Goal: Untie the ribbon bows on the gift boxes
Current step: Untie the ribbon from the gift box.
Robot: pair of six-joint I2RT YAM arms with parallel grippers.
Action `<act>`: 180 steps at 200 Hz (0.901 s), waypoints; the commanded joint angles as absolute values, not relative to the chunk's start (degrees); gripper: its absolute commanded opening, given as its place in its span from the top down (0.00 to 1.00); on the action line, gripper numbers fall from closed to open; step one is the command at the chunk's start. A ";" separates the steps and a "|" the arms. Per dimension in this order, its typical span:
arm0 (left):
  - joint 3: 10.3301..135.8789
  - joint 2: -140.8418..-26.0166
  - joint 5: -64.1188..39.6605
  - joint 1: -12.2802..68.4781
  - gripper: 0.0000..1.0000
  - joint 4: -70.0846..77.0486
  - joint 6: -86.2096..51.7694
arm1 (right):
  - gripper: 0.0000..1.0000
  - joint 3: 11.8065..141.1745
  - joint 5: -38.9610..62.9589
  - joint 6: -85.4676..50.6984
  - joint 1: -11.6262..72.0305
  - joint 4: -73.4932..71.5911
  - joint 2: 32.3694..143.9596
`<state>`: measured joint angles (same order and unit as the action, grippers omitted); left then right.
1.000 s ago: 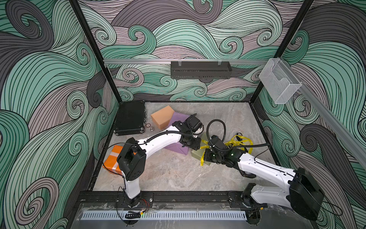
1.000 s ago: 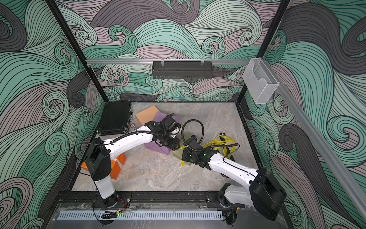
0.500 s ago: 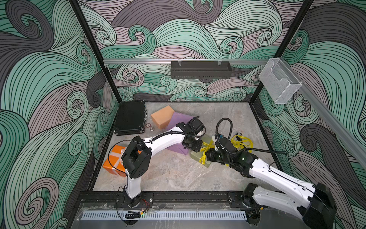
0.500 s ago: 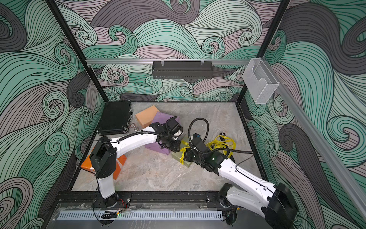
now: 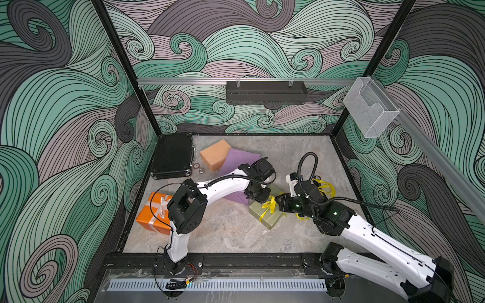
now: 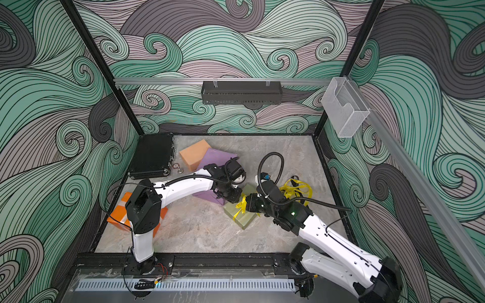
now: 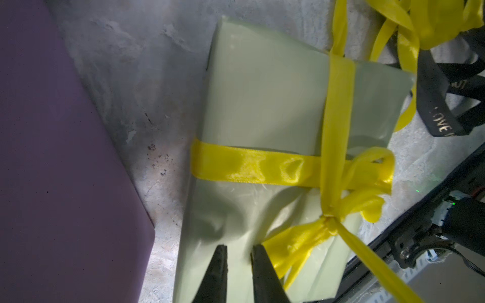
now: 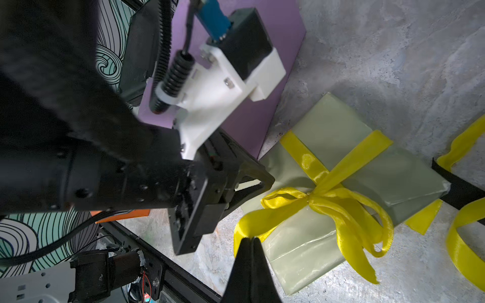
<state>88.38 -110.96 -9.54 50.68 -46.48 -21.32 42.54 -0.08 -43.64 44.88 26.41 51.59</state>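
Both arms crowd the olive-green box (image 5: 270,222) mid-bench: left tool (image 5: 258,200) over its far corner, right tool (image 5: 279,203) right at the yellow bow (image 5: 270,206).

The yellow ribbon (image 7: 249,168) looks shiny satin, the olive-green box (image 7: 262,91) smooth glossy paper.

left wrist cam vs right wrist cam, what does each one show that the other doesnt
Only the left wrist view: the tips of the left claw, a little apart over the olive-green box, and the pale lettering on the black ribbon.
Only the right wrist view: the right claw, tips shut and seemingly pinching a loop of the yellow bow, the left claw's housing from outside, and a sliver of the orange box.
Both: the olive-green box with its bow still tied, the purple box beside it, and loose yellow ribbon on the table.
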 commanded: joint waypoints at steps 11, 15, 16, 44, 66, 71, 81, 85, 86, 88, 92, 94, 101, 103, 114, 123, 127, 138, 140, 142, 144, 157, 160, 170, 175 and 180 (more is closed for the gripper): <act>90.50 -112.47 -7.87 51.06 0.81 -48.60 -22.23 | 1.00 45.63 -0.35 -41.28 42.19 28.97 51.47; 90.53 -112.62 -7.75 51.06 0.81 -48.65 -22.24 | 1.00 45.95 0.26 -41.14 41.69 29.01 51.63; 90.53 -112.65 -7.70 51.06 0.81 -48.67 -22.24 | 1.00 46.05 0.48 -41.09 41.59 29.01 51.65; 91.10 -113.60 -6.78 51.24 0.81 -49.30 -22.32 | 1.00 48.60 3.96 -40.45 39.17 29.29 51.14; 91.41 -114.20 -6.60 51.37 0.81 -49.63 -22.28 | 1.00 50.71 5.23 -40.01 38.14 29.48 50.29; 91.56 -114.25 -6.51 51.41 0.81 -49.74 -22.32 | 1.00 51.19 5.42 -39.91 37.91 29.55 50.19; 91.74 -114.29 -6.34 51.49 0.82 -49.87 -22.32 | 1.00 52.20 5.70 -39.67 37.54 30.09 49.93; 91.74 -114.26 -6.25 51.50 0.82 -49.87 -22.25 | 1.00 52.51 5.78 -39.57 37.45 30.22 49.80; 91.75 -114.21 -6.20 51.50 0.82 -49.90 -22.20 | 1.00 52.58 5.79 -39.56 37.45 30.27 49.77; 91.73 -114.25 -6.16 51.50 0.82 -49.92 -22.23 | 1.00 52.74 5.80 -39.51 37.42 30.24 49.64; 91.72 -114.20 -6.08 51.50 0.81 -49.92 -22.21 | 1.00 53.01 5.78 -39.42 37.28 30.38 49.43; 91.68 -114.18 -6.00 51.53 0.81 -49.94 -22.23 | 1.00 53.18 5.80 -39.39 37.23 30.38 49.34; 91.72 -114.24 -5.89 51.59 0.81 -50.01 -22.22 | 1.00 53.68 5.78 -39.29 37.02 30.50 49.00; 91.75 -114.32 -5.85 51.59 0.81 -50.03 -22.21 | 1.00 53.85 5.80 -39.29 37.01 30.63 48.90; 91.87 -114.36 -5.71 51.64 0.82 -50.16 -22.15 | 1.00 54.86 5.84 -38.87 36.70 30.81 48.36; 92.01 -114.50 -5.54 51.68 0.82 -50.32 -22.14 | 1.00 55.89 5.75 -38.42 36.64 31.24 47.82; 91.98 -114.59 -5.46 51.68 0.82 -50.36 -22.10 | 1.00 56.33 5.59 -38.25 36.57 31.35 47.54; 92.09 -114.71 -5.37 51.75 0.82 -50.53 -22.14 | 1.00 57.60 4.83 -37.83 36.48 31.96 46.88; 92.10 -114.70 -5.36 51.76 0.82 -50.54 -22.15 | 1.00 57.82 4.72 -37.80 36.50 32.05 46.74; 92.13 -114.70 -5.36 51.72 0.82 -50.60 -22.10 | 1.00 58.00 4.61 -37.73 36.44 32.27 46.58; 92.11 -114.74 -5.36 51.76 0.82 -50.62 -22.03 | 1.00 58.27 4.47 -37.65 36.42 32.33 46.49; 92.21 -114.77 -5.21 51.85 0.82 -50.71 -22.06 | 1.00 59.73 3.90 -37.05 36.31 33.15 45.77; 92.20 -114.76 -5.19 51.90 0.82 -50.71 -22.02 | 1.00 60.02 3.73 -37.01 36.30 33.35 45.69; 92.30 -114.78 -5.10 51.92 0.82 -50.77 -21.97 | 1.00 60.95 3.48 -36.70 36.25 33.85 45.25; 92.29 -114.79 -5.02 51.94 0.82 -50.88 -21.96 | 1.00 61.38 3.36 -36.45 36.22 34.02 45.10; 92.44 -114.79 -5.01 51.93 0.82 -50.91 -21.96 | 1.00 61.81 3.11 -36.23 36.21 34.24 44.94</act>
<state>90.35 -113.16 -6.42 51.44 -48.27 -21.65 59.46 4.58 -38.13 36.62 32.25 46.02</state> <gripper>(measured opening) 0.183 0.047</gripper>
